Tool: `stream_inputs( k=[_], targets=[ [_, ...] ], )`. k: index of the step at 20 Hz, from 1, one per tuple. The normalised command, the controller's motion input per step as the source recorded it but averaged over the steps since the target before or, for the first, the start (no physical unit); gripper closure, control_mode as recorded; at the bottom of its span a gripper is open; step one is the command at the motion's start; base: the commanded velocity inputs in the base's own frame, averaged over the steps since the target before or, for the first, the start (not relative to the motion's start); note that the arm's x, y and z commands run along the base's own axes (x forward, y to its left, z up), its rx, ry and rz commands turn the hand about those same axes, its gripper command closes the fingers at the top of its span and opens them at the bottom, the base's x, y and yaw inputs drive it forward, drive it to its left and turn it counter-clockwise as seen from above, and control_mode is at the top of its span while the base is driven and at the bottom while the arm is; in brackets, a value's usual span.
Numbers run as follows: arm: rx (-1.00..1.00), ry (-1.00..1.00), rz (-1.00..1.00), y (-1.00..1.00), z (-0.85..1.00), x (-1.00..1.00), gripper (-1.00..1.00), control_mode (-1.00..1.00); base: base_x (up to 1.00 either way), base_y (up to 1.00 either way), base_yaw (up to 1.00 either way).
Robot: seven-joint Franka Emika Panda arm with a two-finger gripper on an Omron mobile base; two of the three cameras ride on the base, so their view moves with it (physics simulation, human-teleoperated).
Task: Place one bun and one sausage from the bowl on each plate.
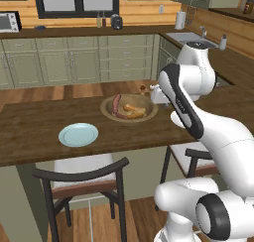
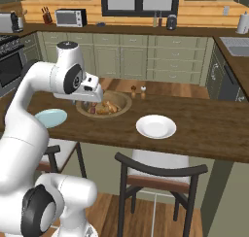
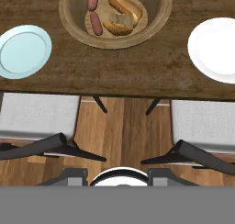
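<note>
While piled together, golden buns [image 3: 123, 13] outbulk slim reddish sausages [image 3: 95, 23].

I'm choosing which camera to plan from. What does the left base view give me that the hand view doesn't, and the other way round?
Left base view, not hand view: the kitchen behind the counter, with the sink and the microwave, and the arm itself, which covers the counter to the right of the bowl.
Hand view, not left base view: the white plate clear of the arm, seen from above.
Both: the bowl with the sausages and buns in it, and the bare light blue plate.
</note>
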Motion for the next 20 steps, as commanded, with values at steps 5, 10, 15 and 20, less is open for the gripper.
stream_inputs(
  k=[5,10,15,20],
  targets=[
    [0.00,0.00,0.00,0.00,0.00,0.00,-1.00,-1.00,0.00,0.00,0.00],
    [0.00,0.00,0.00,0.01,-0.01,0.53,-1.00,-1.00,0.00,0.00,0.00],
    [-0.01,0.07,0.01,0.02,-0.08,0.90,-1.00,-1.00,0.00,0.00,0.00],
    [-0.02,0.02,0.01,0.00,-0.04,0.10,-1.00,-1.00,0.00,0.00,0.00]
  ],
)
